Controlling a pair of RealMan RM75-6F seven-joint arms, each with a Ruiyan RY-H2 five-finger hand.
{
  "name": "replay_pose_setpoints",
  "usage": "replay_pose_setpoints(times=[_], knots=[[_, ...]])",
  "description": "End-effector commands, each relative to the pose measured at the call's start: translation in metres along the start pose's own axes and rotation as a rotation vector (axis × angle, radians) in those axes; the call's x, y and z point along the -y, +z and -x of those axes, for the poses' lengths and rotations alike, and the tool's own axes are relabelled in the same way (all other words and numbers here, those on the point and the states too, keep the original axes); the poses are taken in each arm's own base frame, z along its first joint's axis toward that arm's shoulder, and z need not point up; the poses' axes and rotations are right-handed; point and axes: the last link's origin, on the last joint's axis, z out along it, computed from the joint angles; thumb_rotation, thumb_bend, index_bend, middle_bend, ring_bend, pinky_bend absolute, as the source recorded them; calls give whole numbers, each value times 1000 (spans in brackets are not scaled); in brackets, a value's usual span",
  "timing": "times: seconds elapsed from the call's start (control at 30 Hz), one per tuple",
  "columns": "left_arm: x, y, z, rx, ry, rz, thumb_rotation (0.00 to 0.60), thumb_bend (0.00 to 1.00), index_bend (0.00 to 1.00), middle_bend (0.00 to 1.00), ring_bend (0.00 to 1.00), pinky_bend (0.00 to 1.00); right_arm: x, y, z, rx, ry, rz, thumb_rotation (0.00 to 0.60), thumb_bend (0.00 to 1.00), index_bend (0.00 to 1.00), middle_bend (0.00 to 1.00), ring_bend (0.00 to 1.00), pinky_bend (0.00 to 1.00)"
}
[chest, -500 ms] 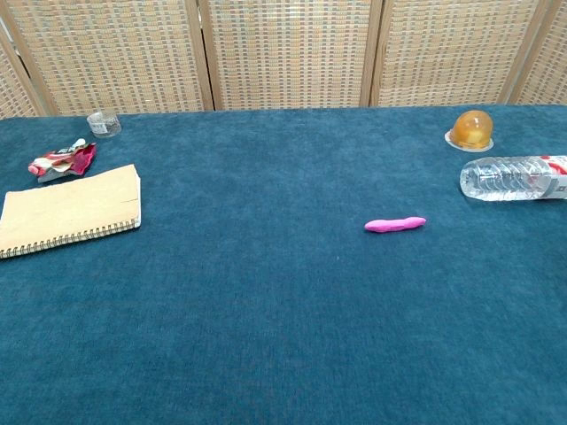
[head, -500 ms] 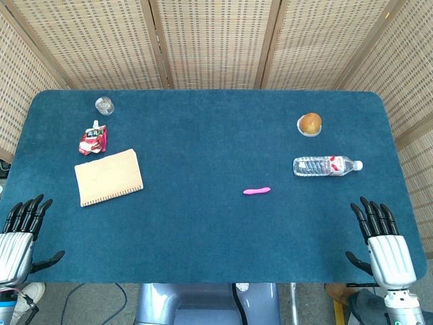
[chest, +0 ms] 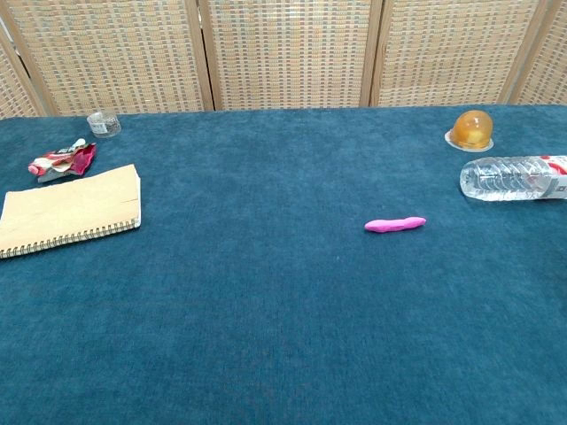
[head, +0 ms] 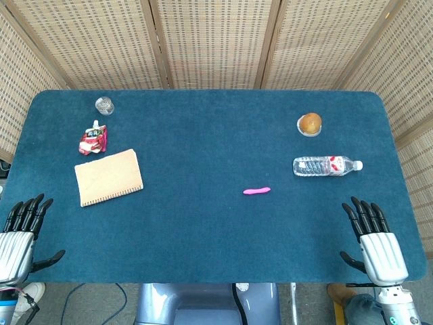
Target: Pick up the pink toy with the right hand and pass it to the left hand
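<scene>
At the near edge of the blue table (head: 203, 230), the head view showed both hands, each partly cut off by the bottom of the frame. The left hand (head: 17, 237) lay at the near left corner, fingers spread and pointing away, holding nothing; its wrist ran out of the frame. The right hand (head: 375, 240) lay at the near right corner, likewise released, fingers apart and empty, with the forearm hidden below the frame edge. Neither hand appeared in the chest view.

The pink toy (head: 256, 191) lay flat on the table right of centre, well apart from both hands and nearer to the right one. It was a small, slightly wavy strip; its finer shape was hard to make out.

Farther back on the left lay a tan spiral notebook (head: 108, 177), whose left end was cut off in the chest view. Beyond it sat a crumpled red and white packet (head: 93, 139), its print too small to read, and farther still a small clear glass (head: 104, 105).

On the right, beyond the toy, a clear water bottle (head: 327, 166) lay on its side; the chest view cut off its cap end. Behind it sat a round orange-brown object on a small clear dish (head: 309, 124), what it was unclear. A woven screen (head: 216, 40) stood behind the table.
</scene>
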Motion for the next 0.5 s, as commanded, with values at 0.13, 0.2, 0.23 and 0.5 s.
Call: replay_pose_setpoints(times=[0.13,0.2,0.23,0.5], knots=[[-1,8,2,-7,4,-12,600,0,0,0,0,0,16,55,3,52,-21,-92,600,0,59,0,0,0],[-1,11,4,-7,10,-15,600,0,0,0,0,0,21,76,2,58,-51,-113,600,0,72,0,0,0],[-1,13,5,-6,13,-15,600,0,0,0,0,0,24,85,2,56,-69,-123,600,0,77,0,0,0],[1,24,16,8,38,-50,600,0,0,0,0,0,72,159,28,140,-108,-208,600,127,276,0,0,0]])
